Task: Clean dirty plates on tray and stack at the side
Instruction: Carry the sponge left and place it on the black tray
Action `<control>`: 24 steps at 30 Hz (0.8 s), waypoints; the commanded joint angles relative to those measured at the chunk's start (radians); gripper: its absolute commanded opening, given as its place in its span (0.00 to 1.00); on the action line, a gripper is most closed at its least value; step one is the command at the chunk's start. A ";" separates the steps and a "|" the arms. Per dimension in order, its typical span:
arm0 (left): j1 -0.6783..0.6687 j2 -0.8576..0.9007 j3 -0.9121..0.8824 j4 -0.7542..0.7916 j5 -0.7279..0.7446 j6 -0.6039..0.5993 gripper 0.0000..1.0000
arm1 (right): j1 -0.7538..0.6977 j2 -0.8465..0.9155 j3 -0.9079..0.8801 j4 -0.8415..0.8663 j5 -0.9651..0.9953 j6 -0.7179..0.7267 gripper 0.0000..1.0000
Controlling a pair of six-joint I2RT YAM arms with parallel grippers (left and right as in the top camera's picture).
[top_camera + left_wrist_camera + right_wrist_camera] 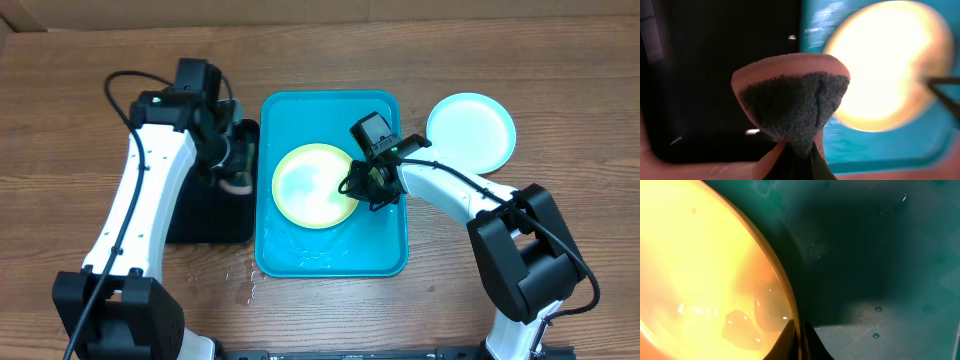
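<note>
A pale yellow-green plate lies in the turquoise tray, wet and shiny. My right gripper is shut on that plate's right rim; the right wrist view shows the rim of the plate pinched between the two fingers of the gripper, over the tray floor. A light blue plate rests on the table to the right of the tray. My left gripper hangs left of the tray, shut on a pink sponge with a dark scouring face, squeezed at its base by the gripper.
A black tray lies under the left gripper, against the turquoise tray's left side; it fills the left of the left wrist view. Water drops spot the wooden table near the tray's front left corner.
</note>
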 commanded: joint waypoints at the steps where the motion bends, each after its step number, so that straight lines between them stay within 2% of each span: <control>1: 0.024 0.015 -0.010 -0.008 -0.158 -0.059 0.04 | 0.006 0.002 -0.005 0.006 0.025 -0.006 0.04; 5: 0.027 0.017 -0.081 0.045 -0.159 -0.091 0.04 | 0.006 0.002 -0.005 0.005 0.027 -0.006 0.04; 14: 0.027 0.017 -0.340 0.274 -0.158 -0.091 0.04 | 0.006 0.002 -0.018 0.017 0.027 -0.005 0.05; 15: 0.027 0.017 -0.363 0.293 -0.158 -0.091 0.05 | 0.006 0.002 -0.018 0.018 0.027 -0.005 0.07; 16: 0.027 0.017 -0.377 0.305 -0.158 -0.091 0.10 | 0.006 0.002 -0.018 0.018 0.027 -0.005 0.19; 18: 0.027 0.017 -0.383 0.311 -0.157 -0.091 0.31 | 0.006 0.002 -0.018 0.029 0.027 -0.005 0.38; 20: 0.027 0.017 -0.382 0.314 -0.149 -0.091 0.34 | 0.006 0.002 -0.018 0.052 0.029 -0.006 0.43; 24: 0.027 0.016 -0.367 0.306 -0.142 -0.091 0.34 | 0.006 0.002 -0.018 0.082 0.062 -0.006 0.41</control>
